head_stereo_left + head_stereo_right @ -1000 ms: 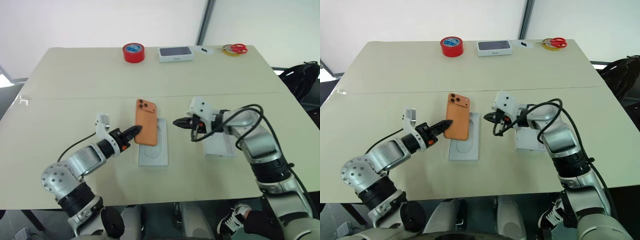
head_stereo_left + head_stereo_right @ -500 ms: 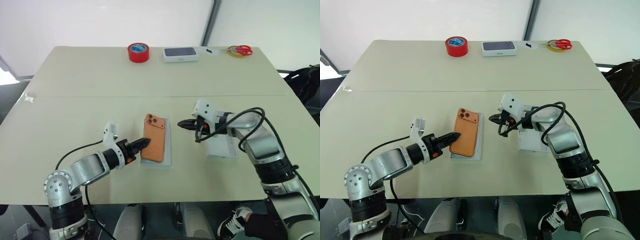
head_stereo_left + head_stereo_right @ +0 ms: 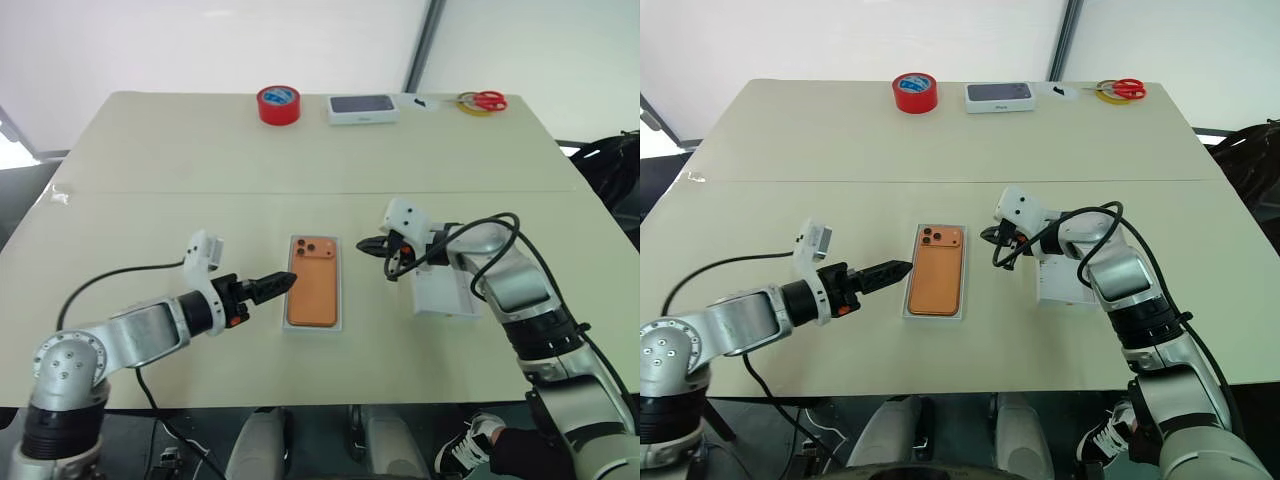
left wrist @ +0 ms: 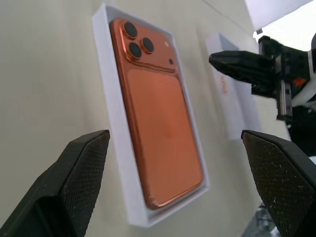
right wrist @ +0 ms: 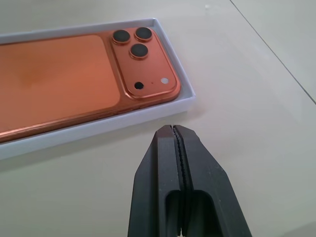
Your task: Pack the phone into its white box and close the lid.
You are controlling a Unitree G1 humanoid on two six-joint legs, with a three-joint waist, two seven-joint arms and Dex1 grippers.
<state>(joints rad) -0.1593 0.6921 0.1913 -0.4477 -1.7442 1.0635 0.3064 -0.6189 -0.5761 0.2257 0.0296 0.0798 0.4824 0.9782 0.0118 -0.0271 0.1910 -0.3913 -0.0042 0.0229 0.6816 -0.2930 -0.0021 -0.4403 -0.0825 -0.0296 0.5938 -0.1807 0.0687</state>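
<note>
Right gripper (image 3: pixel 987 236), fingers pressed shut and empty, hovered between the phone (image 3: pixel 937 278), lying lengthwise in the white box (image 3: pixel 909 297), and the lid (image 3: pixel 1060 283) nearest that arm; left gripper (image 3: pixel 896 269) stood wide open, empty.

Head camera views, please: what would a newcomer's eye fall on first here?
The orange phone, lying camera-side up in the white box at the middle of the table. Two grippers flank it, neither touching: the left gripper open on its left, the right gripper shut on its right. The lid sits beneath the right arm.
</note>
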